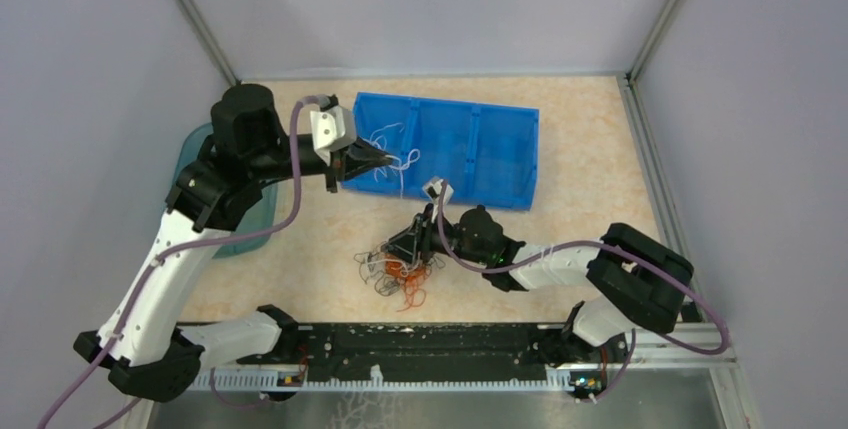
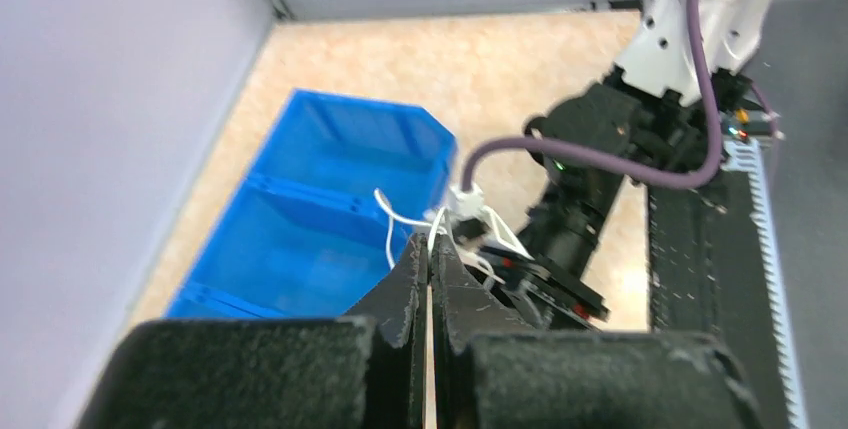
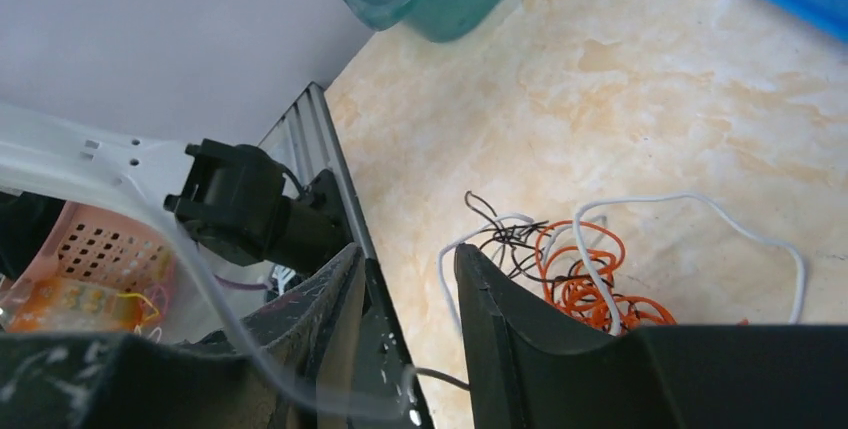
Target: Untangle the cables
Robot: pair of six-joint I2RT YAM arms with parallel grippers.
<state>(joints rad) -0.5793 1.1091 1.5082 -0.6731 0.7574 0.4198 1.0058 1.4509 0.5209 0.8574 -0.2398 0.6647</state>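
Note:
The cables lie in a tangle of orange, black and white strands on the table, just before the blue bin. My right gripper stands over the tangle's far edge. In the right wrist view the right gripper is open, its jaws apart, with a thin pale strand crossing low between them and the orange loops just right of the right finger. My left gripper hovers over the bin's left end, and the left gripper is shut on a white cable that curls out from its tips.
A blue three-compartment bin stands at the back, with white strands in its left compartment. A teal container sits at the left wall. A black rail runs along the near edge, and a pink basket lies beyond it.

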